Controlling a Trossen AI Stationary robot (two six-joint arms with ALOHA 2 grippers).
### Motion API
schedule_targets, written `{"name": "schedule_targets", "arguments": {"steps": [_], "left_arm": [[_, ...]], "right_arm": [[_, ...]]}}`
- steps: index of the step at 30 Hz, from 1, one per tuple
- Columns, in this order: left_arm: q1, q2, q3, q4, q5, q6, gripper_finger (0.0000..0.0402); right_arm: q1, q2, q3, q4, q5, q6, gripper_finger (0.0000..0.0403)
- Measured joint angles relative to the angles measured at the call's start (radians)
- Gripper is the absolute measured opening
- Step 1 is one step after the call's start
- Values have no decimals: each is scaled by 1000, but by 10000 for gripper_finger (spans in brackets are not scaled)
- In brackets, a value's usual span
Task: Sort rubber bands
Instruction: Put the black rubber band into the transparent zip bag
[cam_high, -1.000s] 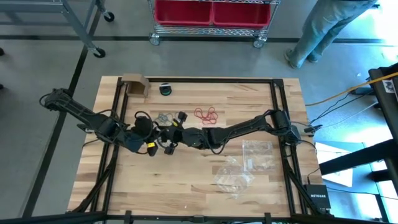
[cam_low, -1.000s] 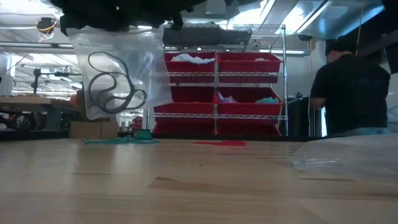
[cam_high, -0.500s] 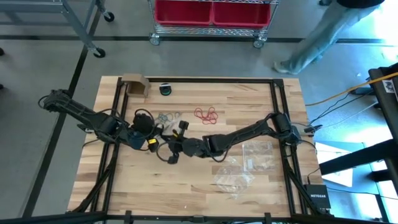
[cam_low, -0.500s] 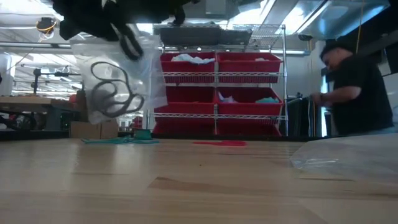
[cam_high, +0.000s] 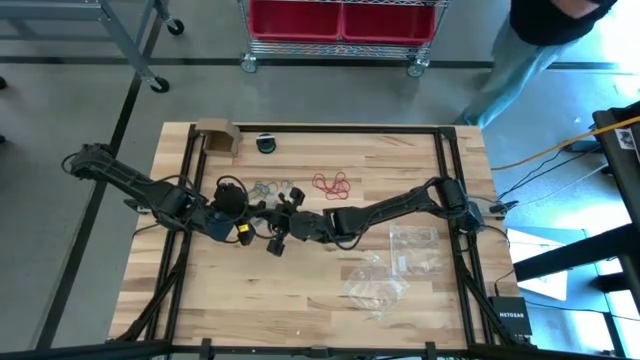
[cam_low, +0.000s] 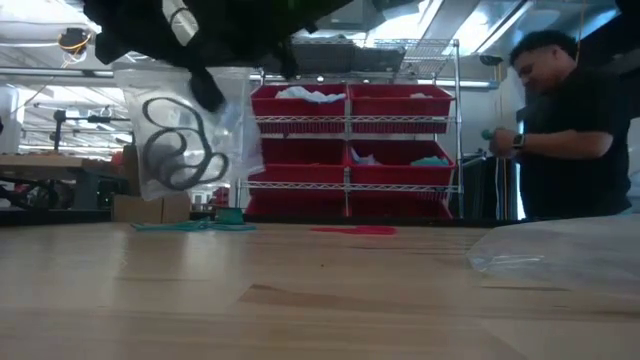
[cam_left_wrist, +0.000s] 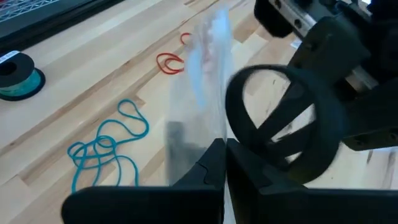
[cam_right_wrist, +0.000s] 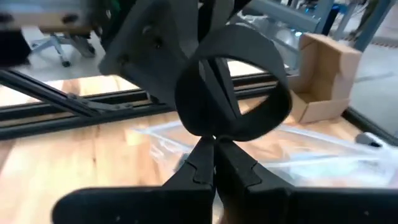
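Black band (cam_right_wrist: 233, 93) pinched in right gripper (cam_right_wrist: 214, 146) at frame centre | left gripper (cam_left_wrist: 224, 149) clamped on bag (cam_low: 185, 135), upper left, low view, black bands inside | advice: hold mouth steady, drop band well inside.

Two arms, three clear bags: one (cam_low: 185, 130) held up with black bands (cam_low: 175, 150) inside, two (cam_high: 395, 265) flat at right. One teal band cluster (cam_high: 270, 187), one red cluster (cam_high: 331, 183), one box (cam_high: 217, 137), one tape roll (cam_high: 266, 143), one person (cam_low: 570, 130).
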Motion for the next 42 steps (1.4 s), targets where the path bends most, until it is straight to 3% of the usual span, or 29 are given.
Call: {"name": "schedule_targets", "arguments": {"steps": [6,12,32,42], "left_arm": [[-1,1,-29,6,4,-23,0],[-1,2,-30,40,3,7,0],[1,8,-30,57,-47,30,0],[-1,142,-29,48,-51,12,0]], "right_arm": [[7,-3,67,-50,4,-8,5],[-28,-1,63,-165,9,-6,5],[-31,0,44,-292,-70,23,5],[-25,51,44,-415,-105,126,5]]}}
